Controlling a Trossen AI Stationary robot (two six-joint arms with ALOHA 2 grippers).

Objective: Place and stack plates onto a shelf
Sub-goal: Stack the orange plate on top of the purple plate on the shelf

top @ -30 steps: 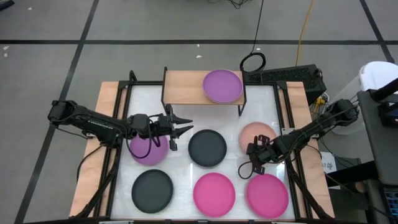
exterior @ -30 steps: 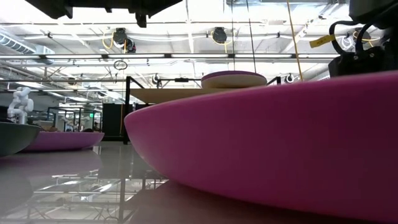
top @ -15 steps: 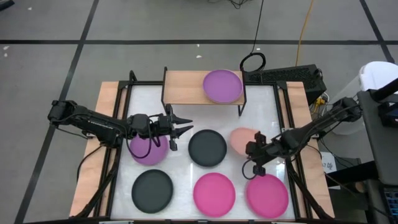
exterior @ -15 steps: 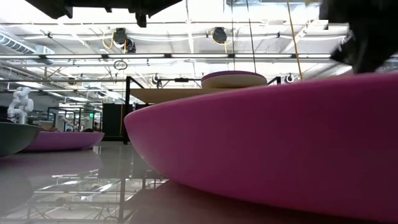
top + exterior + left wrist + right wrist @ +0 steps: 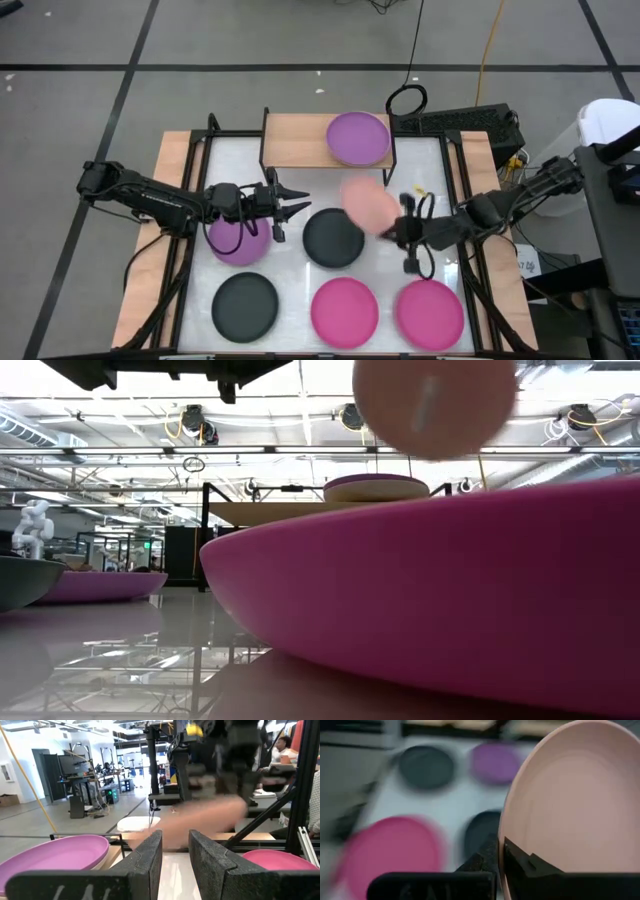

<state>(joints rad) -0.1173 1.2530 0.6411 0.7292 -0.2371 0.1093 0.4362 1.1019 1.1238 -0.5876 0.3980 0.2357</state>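
My right gripper [image 5: 396,232] is shut on a beige plate [image 5: 368,205], held in the air between the shelf and the black plate [image 5: 333,238]. In the low view the beige plate [image 5: 435,405] shows high up, almost face-on. The light-wood shelf [image 5: 295,140] carries a purple plate [image 5: 358,138] on its right half. Flat on the table lie a second purple plate [image 5: 238,240], a second black one [image 5: 245,305] and two hot pink ones [image 5: 344,312] [image 5: 430,312]. My left gripper [image 5: 292,203] hovers open by the table's purple plate, touching nothing. My right gripper pinches the beige plate's rim [image 5: 512,845] between its two fingers, one finger [image 5: 532,865] on the hollow upper face and the other on the underside. It comes at the plate from the table's right. The plate is lifted clear and tipped up.
The shelf's left half is bare wood. The table has raised wooden side edges [image 5: 170,200] with black rails. A hot pink plate [image 5: 450,590] fills the low view's foreground. Dark boxes and cables [image 5: 460,122] lie beyond the far right corner.
My right gripper has risen and moved toward the table's left and far edge, toward the shelf. The beige plate has come off the table near the right edge, lifted clear and tipped up. My left arm has kept still.
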